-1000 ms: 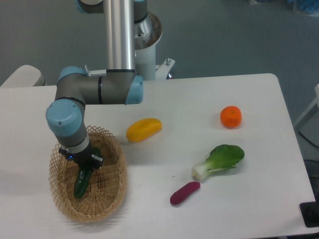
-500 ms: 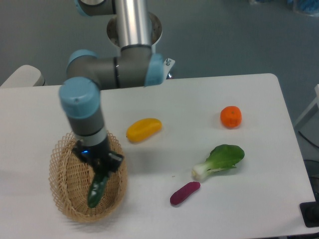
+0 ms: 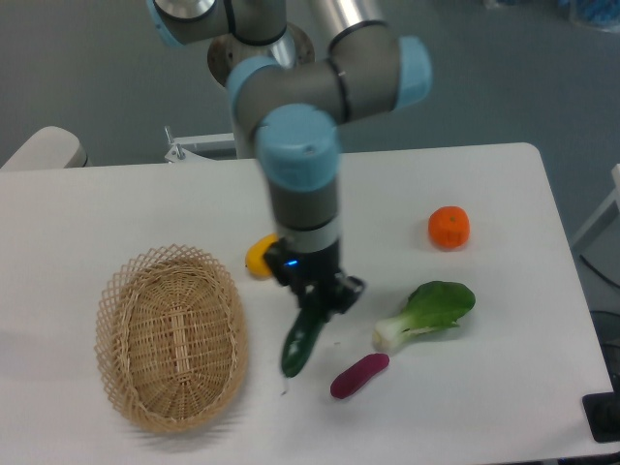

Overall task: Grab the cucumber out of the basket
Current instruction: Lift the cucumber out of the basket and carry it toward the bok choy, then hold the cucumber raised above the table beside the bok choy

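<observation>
One fixed camera, looking down on the white bench [image 3: 504,194]. The gripper [image 3: 318,300] hangs below the arm's blue-capped wrist, and its fingers are clamped on the upper end of the cucumber [image 3: 301,342]. The dark green vegetable dangles at a slant, lower tip pointing down and left, and it looks clear of the bench, though from this angle I can't say how high it rides.

The cucumber is out of the basket [image 3: 120,383]. The wicker basket sits well apart on the left of the bench with nothing showing inside it, while the cucumber hangs between the basket and the purple eggplant-like piece [image 3: 358,375]. So the pick looks done, I'd judge.

Behind the wrist, a yellow fruit [image 3: 258,256] peeks out, mostly hidden by the arm. To the right lies the bok choy [image 3: 431,312], white stem toward the gripper, and beyond it the orange [image 3: 449,227].

Now the risks. The hold is on one end only, so the long free length can swing or pivot in the fingers; on that glossy skin, a quick move could let it slip and drop. The purple piece is just beside the hanging tip, and the bok choy stem is near, so a low sweep to the right could knock either one.
</observation>
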Available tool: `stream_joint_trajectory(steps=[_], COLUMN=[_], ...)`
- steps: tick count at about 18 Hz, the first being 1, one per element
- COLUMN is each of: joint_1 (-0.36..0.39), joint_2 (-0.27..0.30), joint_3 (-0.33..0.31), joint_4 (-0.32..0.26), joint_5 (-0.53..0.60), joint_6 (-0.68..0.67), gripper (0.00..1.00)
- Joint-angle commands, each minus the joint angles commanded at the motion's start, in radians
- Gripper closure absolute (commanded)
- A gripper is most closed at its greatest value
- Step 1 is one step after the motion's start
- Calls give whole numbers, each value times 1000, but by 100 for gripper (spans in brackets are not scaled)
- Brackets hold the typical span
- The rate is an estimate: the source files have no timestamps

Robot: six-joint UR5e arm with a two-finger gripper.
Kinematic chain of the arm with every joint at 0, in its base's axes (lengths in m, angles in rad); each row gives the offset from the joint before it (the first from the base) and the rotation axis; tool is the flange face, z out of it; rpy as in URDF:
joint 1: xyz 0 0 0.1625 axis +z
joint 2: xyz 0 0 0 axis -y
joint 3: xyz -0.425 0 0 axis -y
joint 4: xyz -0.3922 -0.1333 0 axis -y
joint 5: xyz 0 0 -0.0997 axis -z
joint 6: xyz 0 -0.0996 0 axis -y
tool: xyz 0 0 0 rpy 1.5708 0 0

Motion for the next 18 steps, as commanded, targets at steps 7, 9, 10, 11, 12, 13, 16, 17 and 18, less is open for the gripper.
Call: stream_joint_trajectory(steps=[7, 9, 10, 11, 12, 13, 16, 17, 18], joint_1=[69, 68, 68, 66, 66, 66, 65, 63, 63], joint_2=[15, 15, 12, 9, 9, 9, 8, 8, 8], joint_3=[3, 5, 8, 11, 9, 9, 9, 9, 8], joint_4=[-66, -65, -65, -65, -65, -65, -65, -63, -63], joint_5=[3, 3, 2, 0, 0, -2, -2, -2, -2], joint_6=[160, 162, 160, 160, 160, 160, 160, 160, 160], gripper=[84, 84, 84, 84, 84, 84, 84, 84, 84])
